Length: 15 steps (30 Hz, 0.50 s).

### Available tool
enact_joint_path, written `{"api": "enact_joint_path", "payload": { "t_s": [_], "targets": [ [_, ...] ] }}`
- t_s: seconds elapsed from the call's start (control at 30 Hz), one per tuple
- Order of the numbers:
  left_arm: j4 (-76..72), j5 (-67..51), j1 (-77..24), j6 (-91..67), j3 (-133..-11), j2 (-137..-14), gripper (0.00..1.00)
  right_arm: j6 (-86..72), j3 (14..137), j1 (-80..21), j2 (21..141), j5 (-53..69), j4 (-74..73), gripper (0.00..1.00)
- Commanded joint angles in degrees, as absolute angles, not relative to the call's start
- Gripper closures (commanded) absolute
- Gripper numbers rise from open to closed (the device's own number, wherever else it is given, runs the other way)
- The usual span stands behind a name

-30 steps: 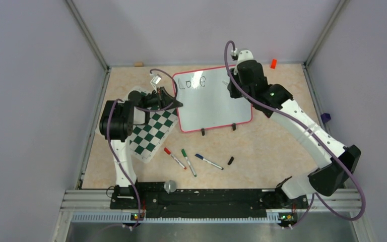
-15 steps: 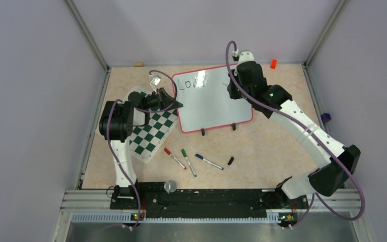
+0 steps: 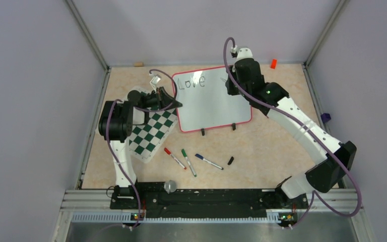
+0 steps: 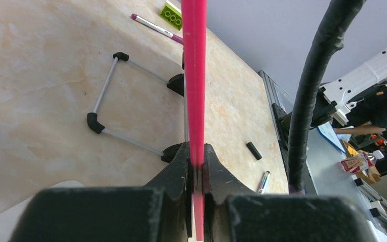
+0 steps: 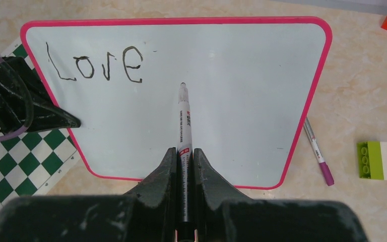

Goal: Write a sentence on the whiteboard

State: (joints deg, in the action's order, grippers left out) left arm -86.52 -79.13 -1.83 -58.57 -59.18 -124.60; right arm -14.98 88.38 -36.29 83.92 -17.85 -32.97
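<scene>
Black plastic lies nearest: a loose cap (image 3: 230, 161) on the table on the near side of the whiteboard (image 3: 214, 98), beside a red pen (image 3: 174, 158), a green pen (image 3: 188, 162) and a blue pen (image 3: 208, 161), none of them in use.

On the whiteboard, the sentence (image 5: 95, 65) has just one word, "Love", in black at the far left corner. The rest of the surface is bare, so I judge the task to be at an early stage, with most of the writing left to do.

The left gripper (image 4: 195, 148) sits at the whiteboard's left edge, its fingers pressed together on the red frame (image 4: 194, 75). Its arm is folded over the checkered mat (image 3: 151, 133), just left of the whiteboard.

The right arm sweeps in a long arc from the near right. Its wrist is over the whiteboard's far right part. The right gripper (image 5: 184, 151) pinches a black marker (image 5: 183, 121), with the tip just right of "Love" and a little lower. Whether the tip touches the surface cannot be told.

A purple pen (image 5: 318, 151) and a green-and-white brick (image 5: 376, 160) lie just right of the whiteboard. A red block (image 3: 273, 63) lies beyond its far right corner.
</scene>
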Motion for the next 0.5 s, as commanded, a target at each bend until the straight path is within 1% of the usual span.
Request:
{"api": "enact_joint_path", "payload": {
  "t_s": [0.0, 0.1, 0.3, 0.47],
  "targets": [
    [-92.7, -83.4, -1.7, -55.6, -60.0, -124.7, 1.0, -14.7, 86.6, -35.8, 80.8, -18.5, -29.3, 1.0],
    [-92.8, -83.5, -1.6, -55.9, -60.0, -125.2, 1.0, -15.3, 85.7, -35.9, 80.7, -18.0, -29.1, 1.0],
    [-92.8, -79.6, -1.7, -55.7, -56.4, -122.5, 1.0, -14.9, 85.8, -35.9, 81.6, -18.3, -29.0, 1.0],
    [-92.8, -81.0, -1.7, -55.5, -55.2, -122.9, 1.0, -14.2, 85.5, -35.8, 82.0, -17.8, -28.9, 1.0]
  ]
}}
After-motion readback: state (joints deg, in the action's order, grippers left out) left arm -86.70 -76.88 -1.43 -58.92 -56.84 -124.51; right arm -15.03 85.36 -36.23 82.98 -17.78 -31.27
